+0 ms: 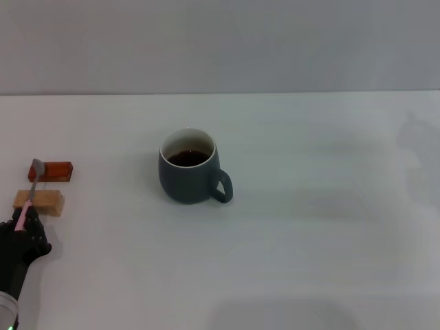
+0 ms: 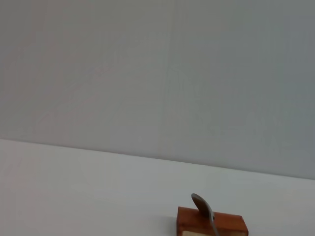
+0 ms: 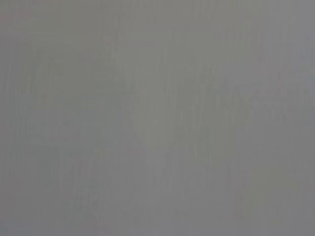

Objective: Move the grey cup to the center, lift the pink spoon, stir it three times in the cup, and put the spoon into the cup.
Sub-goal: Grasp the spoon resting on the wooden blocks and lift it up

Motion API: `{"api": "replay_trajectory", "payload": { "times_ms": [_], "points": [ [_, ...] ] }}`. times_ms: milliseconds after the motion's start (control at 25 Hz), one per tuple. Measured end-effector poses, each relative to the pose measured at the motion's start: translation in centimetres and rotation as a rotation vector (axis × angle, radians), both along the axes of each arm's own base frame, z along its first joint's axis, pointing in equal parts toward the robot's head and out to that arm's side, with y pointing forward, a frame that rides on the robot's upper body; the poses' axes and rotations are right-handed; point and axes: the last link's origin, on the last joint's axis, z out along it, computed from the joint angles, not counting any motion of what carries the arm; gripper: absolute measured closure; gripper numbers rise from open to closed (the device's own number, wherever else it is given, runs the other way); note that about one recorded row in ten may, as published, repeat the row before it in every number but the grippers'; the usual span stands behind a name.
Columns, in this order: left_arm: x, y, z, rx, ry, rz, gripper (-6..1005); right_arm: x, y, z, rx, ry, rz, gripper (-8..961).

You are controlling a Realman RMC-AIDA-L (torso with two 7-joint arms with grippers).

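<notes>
The grey cup (image 1: 190,176) stands upright near the table's middle, with dark liquid inside and its handle toward the right front. The pink spoon (image 1: 31,187) lies at the far left across a red block (image 1: 53,170) and a tan block (image 1: 41,200), its metal bowl (image 2: 203,208) over the red block. My left gripper (image 1: 23,218) is at the near left edge, closed around the end of the spoon's pink handle. The right gripper is out of view.
The white table (image 1: 309,227) runs to a grey wall at the back. The red block (image 2: 211,221) also shows in the left wrist view. The right wrist view shows only a plain grey surface.
</notes>
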Motion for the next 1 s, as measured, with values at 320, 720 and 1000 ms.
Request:
{"api": "replay_trajectory", "payload": {
  "times_ms": [320,720,1000],
  "points": [
    [0.4,0.0,0.3,0.019,-0.009,-0.015,853,-0.1,0.0,0.0,0.0,0.0,0.001,954],
    [0.6,0.0,0.5,0.03,-0.021,-0.021,854,-0.3,0.2,0.1,0.001,0.0,0.006,954],
    [1.3,-0.1,0.8,0.063,-0.042,-0.039,854,-0.3,0.2,0.1,0.004,0.001,0.006,955]
  ]
}}
